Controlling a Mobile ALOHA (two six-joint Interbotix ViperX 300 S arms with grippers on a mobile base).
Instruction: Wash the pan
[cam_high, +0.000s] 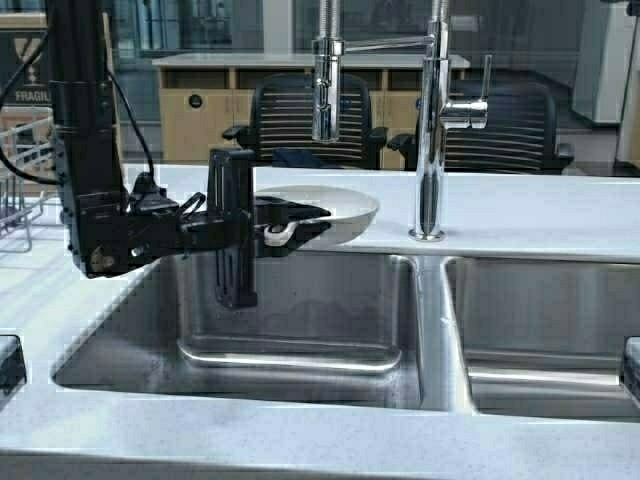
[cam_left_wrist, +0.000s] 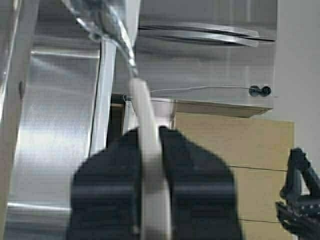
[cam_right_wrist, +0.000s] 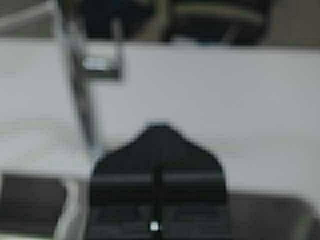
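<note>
A pale counter (cam_high: 540, 215) runs around a steel double sink (cam_high: 300, 320), with the left basin under the work and the right basin (cam_high: 545, 335) beside it. Behind the counter stand wooden cabinets (cam_high: 205, 110) and two black chairs (cam_high: 300, 120). A tall chrome faucet (cam_high: 430, 130) rises from the counter between the basins, its spray head (cam_high: 324, 90) hanging down over the far edge of the left basin. A wire rack (cam_high: 15, 180) sits at the far left.

The left arm (cam_high: 85, 130) reaches in from the left and its left gripper (cam_high: 290, 225) is pinched onto the handle of the pan (cam_high: 330, 210), fingers (cam_left_wrist: 195, 185) pressed against either side of the cream handle, as the wrist view shows. The pan is held level above the back rim of the left basin, just below and slightly left of the spray head, clear of the water outlet. Its long axis runs left to right: the handle points left into the gripper, the bowl points right toward the faucet's base, open side up. The faucet column stands near the bowl's right edge, apart from it.

The right gripper (cam_right_wrist: 157, 165) is raised well above the counter; its fingers look closed together in its wrist view
</note>
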